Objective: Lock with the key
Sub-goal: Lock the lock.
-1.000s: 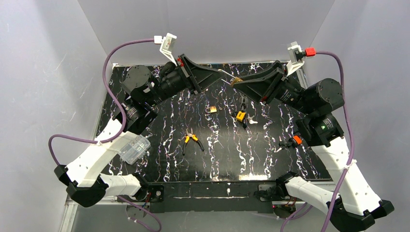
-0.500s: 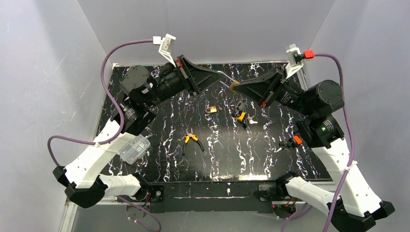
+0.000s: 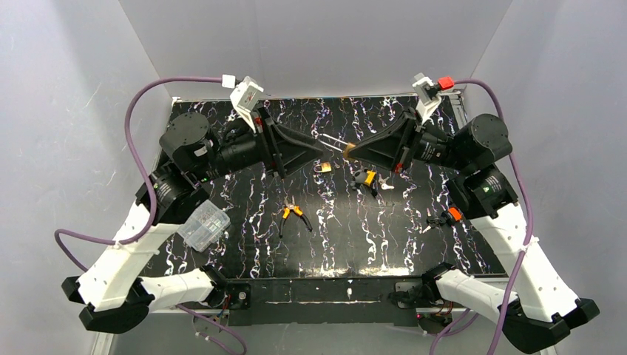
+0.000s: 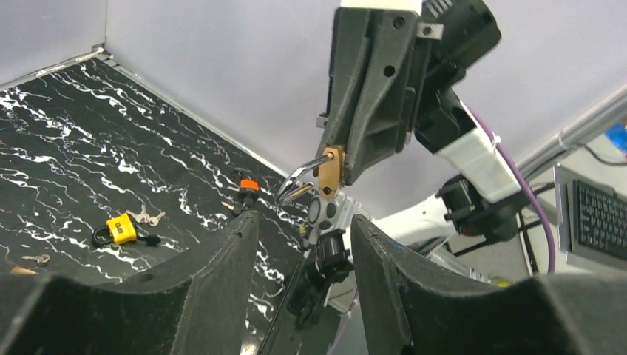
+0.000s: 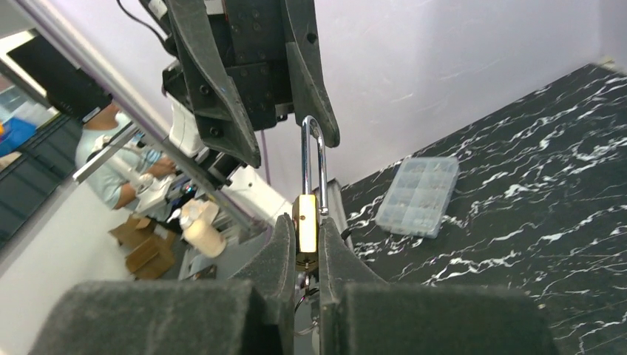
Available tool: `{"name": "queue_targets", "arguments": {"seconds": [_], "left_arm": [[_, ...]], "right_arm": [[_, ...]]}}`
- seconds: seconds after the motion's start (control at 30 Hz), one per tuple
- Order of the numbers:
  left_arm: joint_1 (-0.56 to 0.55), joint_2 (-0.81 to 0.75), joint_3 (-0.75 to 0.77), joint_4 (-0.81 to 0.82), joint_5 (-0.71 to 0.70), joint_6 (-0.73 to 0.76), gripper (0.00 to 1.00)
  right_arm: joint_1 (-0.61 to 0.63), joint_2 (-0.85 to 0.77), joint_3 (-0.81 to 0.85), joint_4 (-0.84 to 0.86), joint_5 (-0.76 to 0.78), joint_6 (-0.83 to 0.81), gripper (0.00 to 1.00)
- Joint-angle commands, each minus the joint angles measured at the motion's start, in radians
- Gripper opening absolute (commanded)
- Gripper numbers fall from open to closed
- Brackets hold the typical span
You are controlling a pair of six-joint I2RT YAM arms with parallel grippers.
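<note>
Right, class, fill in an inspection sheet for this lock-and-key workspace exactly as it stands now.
Surface: black marbled table.
Job's things: brass padlock held in the air; keys lying beside a yellow padlock.
Clutter: pliers, clear plastic box, small brass lock.
Grippers: right gripper shut on the brass padlock; left gripper open, holding nothing.
Cables: purple cables loop from both arms.
Surroundings: grey walls.
</note>
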Motion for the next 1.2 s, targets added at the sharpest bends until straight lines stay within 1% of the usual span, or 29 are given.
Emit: {"name": "queue_targets", "arguments": {"seconds": [0.0, 0.1, 0.33, 0.53, 0.77, 0.93, 1.07, 1.13, 1.17], "left_arm": [[0.004, -0.005, 0.061, -0.135, 0.095, 0.131, 0.48], [0.006, 0.01, 0.082, -0.171, 0.14, 0.161, 0.47], [0.007, 0.025, 0.097, -0.19, 0.148, 0.195, 0.44], [0.01, 0.024, 0.104, -0.18, 0.159, 0.211, 0.43], [0.01, 0.03, 0.122, -0.155, 0.24, 0.216, 0.42], [0.009, 0.045, 0.13, -0.158, 0.269, 0.215, 0.31], [0.01, 0.048, 0.124, -0.153, 0.266, 0.21, 0.27], [0.01, 0.051, 0.124, -0.152, 0.264, 0.205, 0.22], [0.01, 0.053, 0.122, -0.15, 0.263, 0.201, 0.17]], "right_arm": [[0.002, -0.005, 0.04, 0.038, -0.117, 0.028, 0.01], [0.0, -0.001, 0.04, 0.036, -0.151, 0.038, 0.01], [0.001, 0.004, 0.038, 0.03, -0.202, 0.052, 0.01], [0.001, 0.001, 0.027, 0.014, -0.212, 0.051, 0.01], [0.001, 0.002, 0.023, -0.018, -0.193, 0.032, 0.01], [0.002, 0.003, 0.023, -0.023, -0.183, 0.026, 0.01], [0.001, 0.005, 0.028, -0.027, -0.185, 0.021, 0.01], [0.002, 0.005, 0.027, -0.027, -0.185, 0.018, 0.01], [0.001, 0.005, 0.027, -0.027, -0.186, 0.017, 0.01]]}}
